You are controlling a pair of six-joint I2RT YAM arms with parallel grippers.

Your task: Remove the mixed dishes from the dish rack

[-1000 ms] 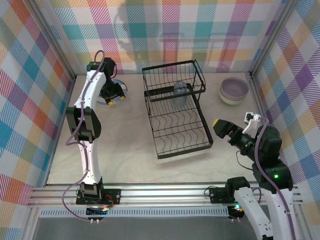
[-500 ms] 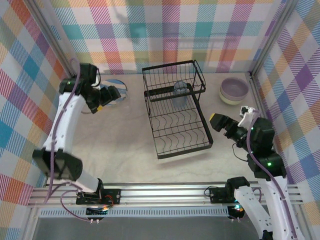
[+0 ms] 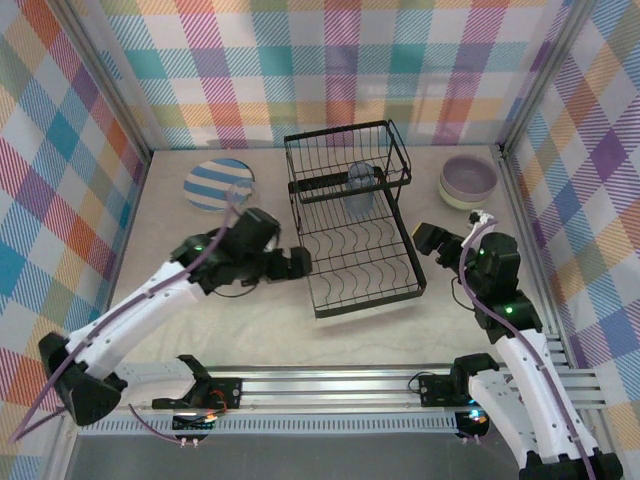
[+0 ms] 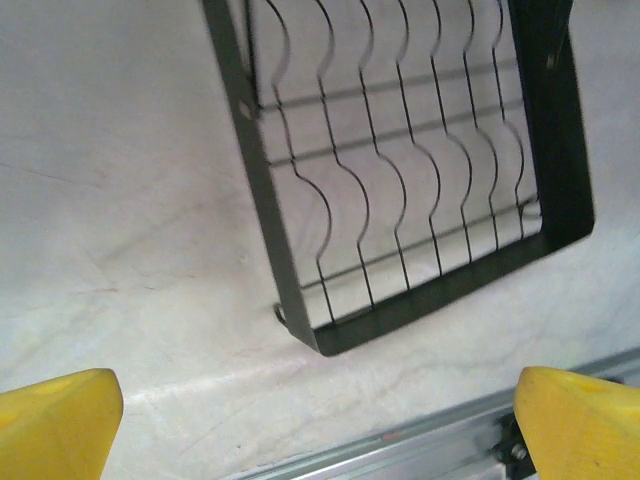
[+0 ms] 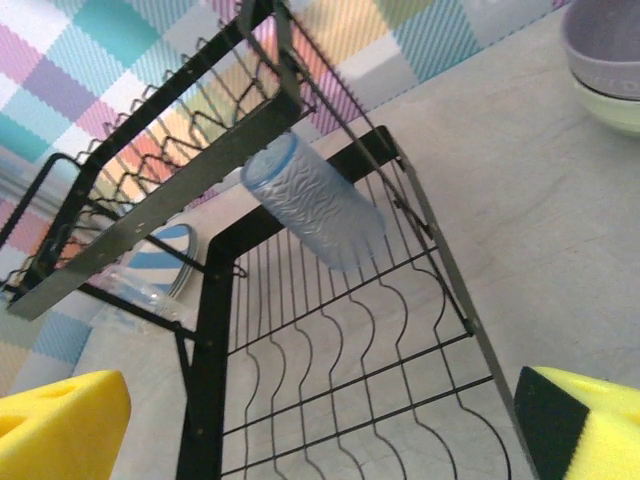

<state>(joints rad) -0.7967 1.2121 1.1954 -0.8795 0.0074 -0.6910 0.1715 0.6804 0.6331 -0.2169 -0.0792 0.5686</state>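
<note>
The black wire dish rack (image 3: 352, 225) stands mid-table. A translucent grey-blue tumbler (image 3: 358, 186) lies tilted at its taller basket end, also clear in the right wrist view as the tumbler (image 5: 315, 210). The rack's wavy base (image 4: 400, 200) holds nothing. Striped blue-and-white plates (image 3: 219, 183) lie stacked on the table at the back left. A lavender bowl (image 3: 468, 177) sits nested in a pale green bowl at the back right. My left gripper (image 3: 296, 262) is open beside the rack's near-left side, holding nothing. My right gripper (image 3: 430, 240) is open at the rack's right side, facing the tumbler.
A clear glass-like object (image 3: 239, 191) rests by the plates' right edge. Checkered walls enclose the table on three sides. A metal rail (image 3: 330, 385) runs along the near edge. Bare tabletop (image 3: 250, 320) lies in front of the rack.
My left arm has left the striped plates at the back left and swung down to the rack's near-left side, its jaws widening. My right gripper has edged closer to the rack.
</note>
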